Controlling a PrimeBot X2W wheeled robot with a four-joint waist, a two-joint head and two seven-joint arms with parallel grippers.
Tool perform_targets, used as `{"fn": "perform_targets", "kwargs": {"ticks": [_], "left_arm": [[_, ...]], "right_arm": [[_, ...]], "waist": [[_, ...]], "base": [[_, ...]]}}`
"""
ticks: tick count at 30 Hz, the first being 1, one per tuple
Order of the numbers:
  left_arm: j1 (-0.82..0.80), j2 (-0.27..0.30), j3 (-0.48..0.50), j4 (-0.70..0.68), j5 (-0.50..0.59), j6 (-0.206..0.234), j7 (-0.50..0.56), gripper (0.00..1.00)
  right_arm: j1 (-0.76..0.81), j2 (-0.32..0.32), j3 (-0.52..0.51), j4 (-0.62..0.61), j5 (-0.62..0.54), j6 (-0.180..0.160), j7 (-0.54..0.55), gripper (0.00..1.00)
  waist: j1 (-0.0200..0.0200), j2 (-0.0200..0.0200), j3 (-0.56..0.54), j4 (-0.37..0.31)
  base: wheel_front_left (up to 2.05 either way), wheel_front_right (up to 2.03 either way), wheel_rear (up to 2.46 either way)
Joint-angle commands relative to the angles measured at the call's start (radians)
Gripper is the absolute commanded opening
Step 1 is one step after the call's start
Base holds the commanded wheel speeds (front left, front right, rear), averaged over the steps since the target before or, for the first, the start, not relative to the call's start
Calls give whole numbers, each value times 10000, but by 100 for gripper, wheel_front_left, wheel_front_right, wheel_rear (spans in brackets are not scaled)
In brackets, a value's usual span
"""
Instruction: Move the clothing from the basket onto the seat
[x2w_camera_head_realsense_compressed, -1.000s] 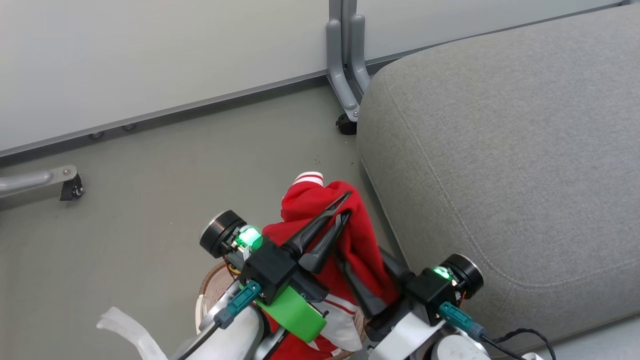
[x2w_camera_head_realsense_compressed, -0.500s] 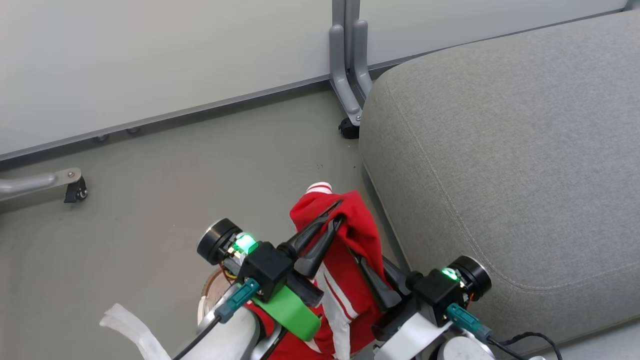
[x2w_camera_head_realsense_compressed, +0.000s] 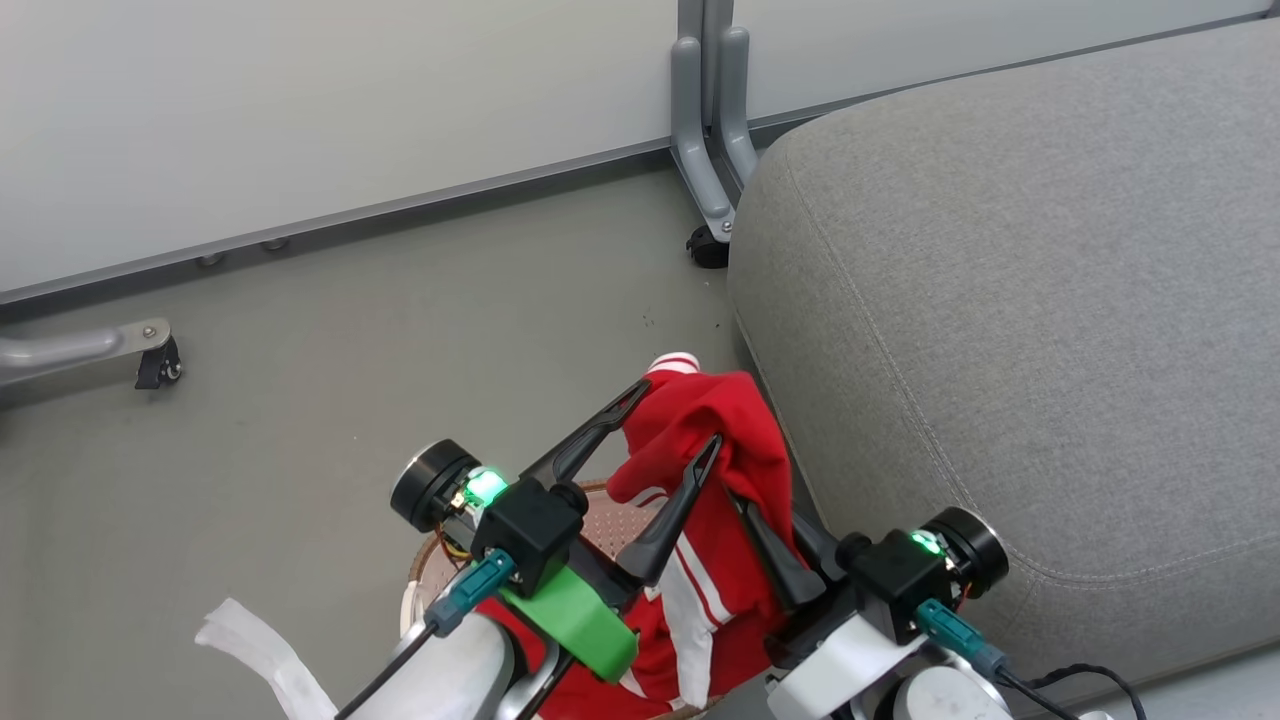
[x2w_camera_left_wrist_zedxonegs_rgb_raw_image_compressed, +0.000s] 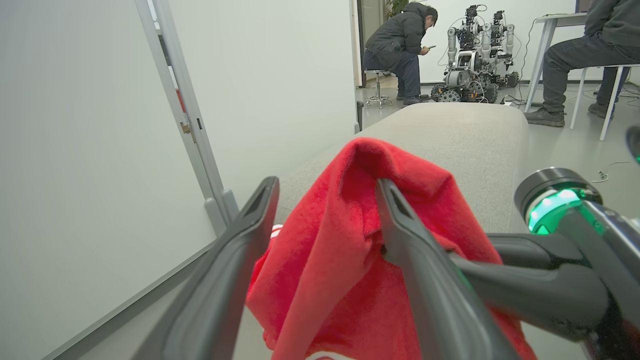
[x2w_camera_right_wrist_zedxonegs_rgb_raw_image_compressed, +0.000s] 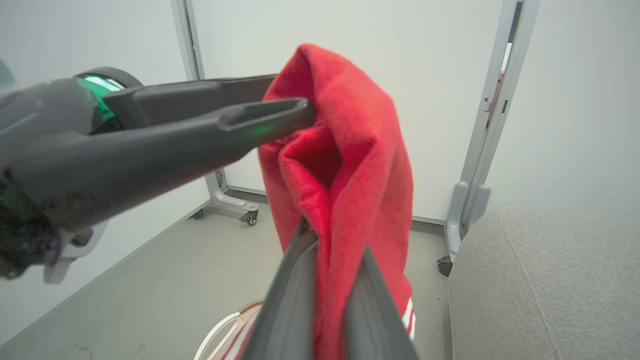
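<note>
The red clothing (x2w_camera_head_realsense_compressed: 735, 450) hangs lifted above the basket (x2w_camera_head_realsense_compressed: 432, 572), beside the grey seat (x2w_camera_head_realsense_compressed: 1000, 300). My right gripper (x2w_camera_head_realsense_compressed: 772, 522) is shut on the clothing from below, its fingertips buried in the folds; in the right wrist view the gripper (x2w_camera_right_wrist_zedxonegs_rgb_raw_image_compressed: 332, 242) pinches the clothing (x2w_camera_right_wrist_zedxonegs_rgb_raw_image_compressed: 350, 165). My left gripper (x2w_camera_head_realsense_compressed: 678, 412) is open, and the top fold lies between its fingers and passes behind the right-hand one. In the left wrist view the clothing (x2w_camera_left_wrist_zedxonegs_rgb_raw_image_compressed: 340, 260) fills the gap of that gripper (x2w_camera_left_wrist_zedxonegs_rgb_raw_image_compressed: 327, 186), with the seat (x2w_camera_left_wrist_zedxonegs_rgb_raw_image_compressed: 465, 135) behind.
A white partition wall runs along the back, with a grey wheeled foot (x2w_camera_head_realsense_compressed: 708, 230) at the seat's corner and another foot (x2w_camera_head_realsense_compressed: 140, 355) at far left. Grey floor lies to the left. Beyond the seat sit two people (x2w_camera_left_wrist_zedxonegs_rgb_raw_image_compressed: 400, 45) and another robot (x2w_camera_left_wrist_zedxonegs_rgb_raw_image_compressed: 475, 55).
My left gripper's jaws have sprung open off the clothing. My right gripper has shut on the clothing. The head view has shifted a little.
</note>
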Motion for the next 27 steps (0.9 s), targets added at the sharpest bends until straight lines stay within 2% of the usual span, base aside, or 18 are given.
{"fn": "perform_targets", "kwargs": {"ticks": [1, 6, 13, 27], "left_arm": [[39, 51, -22, -39, -62, 27, 16, 100], [54, 216, -52, -173, -210, 1, 59, 100], [-90, 457, -96, -408, -394, -26, 129, 100], [-214, 1187, -234, -1060, -370, 24, 465, 100]], "right_arm": [[40, -13, -74, -88, -52, -6, -35, 0], [-39, -13, -330, -216, 27, -6, -35, 0], [-62, -13, -788, -525, -74, -6, -35, 0], [227, -5, -1535, -1481, 328, -6, -35, 0]], "waist": [[1, 0, 24, -20], [1, 0, 170, -255], [1, 0, 564, -1044], [1, 0, 1453, -3388]], "base": [[0, 0, 0], [0, 0, 0], [0, 0, 0], [0, 0, 0]]}}
